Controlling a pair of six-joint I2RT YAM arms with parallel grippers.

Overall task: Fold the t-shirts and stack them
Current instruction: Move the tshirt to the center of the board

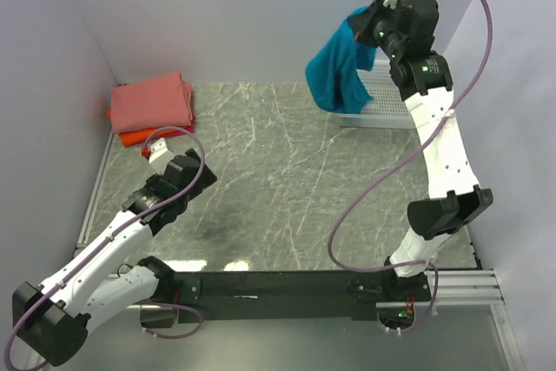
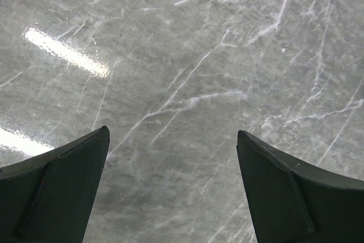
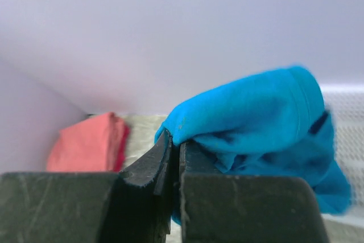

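My right gripper (image 1: 369, 28) is shut on the teal-blue t-shirt (image 1: 337, 67) and holds it high at the back right, where it hangs bunched over the left end of the basket. In the right wrist view the t-shirt (image 3: 250, 109) drapes over my closed fingers (image 3: 165, 152). A folded stack sits at the back left: a salmon-pink shirt (image 1: 152, 102) on top, with an orange one (image 1: 139, 136) and a red edge under it. The stack also shows in the right wrist view (image 3: 85, 143). My left gripper (image 2: 173, 138) is open and empty, low over bare tabletop at the left (image 1: 156, 149).
A white plastic mesh basket (image 1: 382, 102) stands at the back right, partly behind the hanging shirt. Grey walls close the left, back and right sides. The grey marble tabletop (image 1: 287, 180) spreads between the arms.
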